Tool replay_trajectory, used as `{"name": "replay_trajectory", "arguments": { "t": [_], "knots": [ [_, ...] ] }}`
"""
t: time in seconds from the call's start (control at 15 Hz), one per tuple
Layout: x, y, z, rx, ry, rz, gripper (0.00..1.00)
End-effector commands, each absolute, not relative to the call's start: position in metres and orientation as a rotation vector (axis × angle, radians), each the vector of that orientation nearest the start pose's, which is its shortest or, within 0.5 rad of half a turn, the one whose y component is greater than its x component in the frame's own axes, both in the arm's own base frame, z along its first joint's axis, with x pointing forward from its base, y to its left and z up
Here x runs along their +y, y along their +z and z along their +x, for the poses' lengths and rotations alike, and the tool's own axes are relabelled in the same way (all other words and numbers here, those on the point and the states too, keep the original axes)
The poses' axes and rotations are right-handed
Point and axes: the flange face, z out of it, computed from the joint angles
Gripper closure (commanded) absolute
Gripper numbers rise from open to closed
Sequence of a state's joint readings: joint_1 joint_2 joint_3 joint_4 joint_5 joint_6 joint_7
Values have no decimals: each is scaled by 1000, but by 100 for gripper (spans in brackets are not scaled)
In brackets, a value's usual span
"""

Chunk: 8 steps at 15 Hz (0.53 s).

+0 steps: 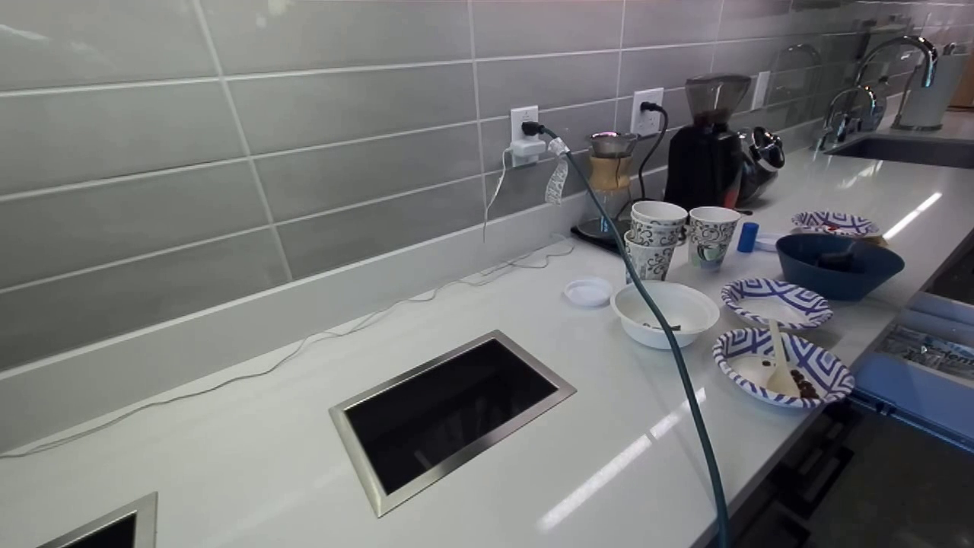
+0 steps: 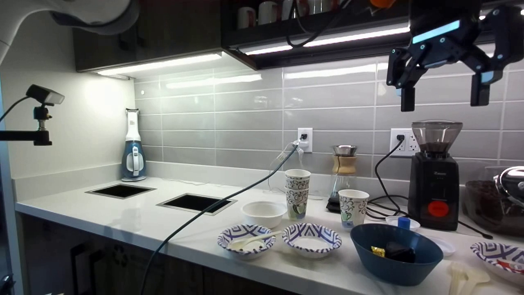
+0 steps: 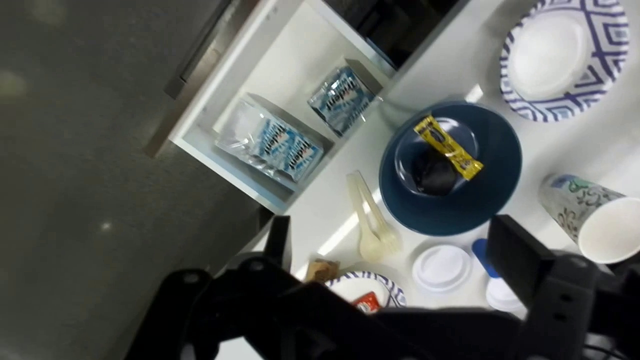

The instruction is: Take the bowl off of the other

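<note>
Pincer (image 2: 444,102): one, black, two-fingered. Fingers spread wide, held high above the countertop (image 1: 228,441).

Navy bowl (image 2: 393,266): one, upright on the countertop, below the pincer and well apart from it; in the wrist view it sits just beyond the gap between the fingertips. Wide, plain dark blue, with sloping sides. Contents: a yellow packet (image 3: 448,147) and a black item (image 3: 434,175), the latter too dark to name.

Patterned bowl (image 2: 311,243): upright on the countertop, off the navy bowl and just beside it, the two apart. Also below the pincer and well apart from it, farther out than the navy bowl; upper right in the wrist view, cut by the frame edge. Shallow, white; flared rim printed in violet-blue with angular bands and nested diamonds; centre plain white. One of three in this print.

Spoon-holding bowl (image 1: 829,361): same print, next past the patterned bowl; whether their rims touch cannot be told. Contents: a pale spoon (image 1: 781,377) and small brown pieces (image 1: 805,384).

Plain white bowl (image 2: 262,219): deeper than the patterned ones, set nearer the tiled wall (image 1: 365,137).

Dark insets (image 2: 196,203): two, metal-framed, rectangular, set into the countertop, farthest along it.
</note>
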<state>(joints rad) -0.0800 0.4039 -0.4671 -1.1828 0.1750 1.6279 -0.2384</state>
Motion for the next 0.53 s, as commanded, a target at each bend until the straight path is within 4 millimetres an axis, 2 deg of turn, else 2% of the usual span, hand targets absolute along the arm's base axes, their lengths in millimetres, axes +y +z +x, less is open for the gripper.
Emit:
{"name": "replay_trajectory", "arguments": {
  "t": [0.0, 0.07, 0.13, 0.2, 0.47],
  "knots": [
    [-247, 580, 553, 421, 152, -3129, 0],
    [-237, 578, 538, 333, 205, -3067, 0],
    [-255, 583, 575, 409, 108, -3123, 0],
    [-251, 584, 569, 398, 122, -3108, 0],
    [-255, 582, 572, 396, 109, -3100, 0]
  ]
}}
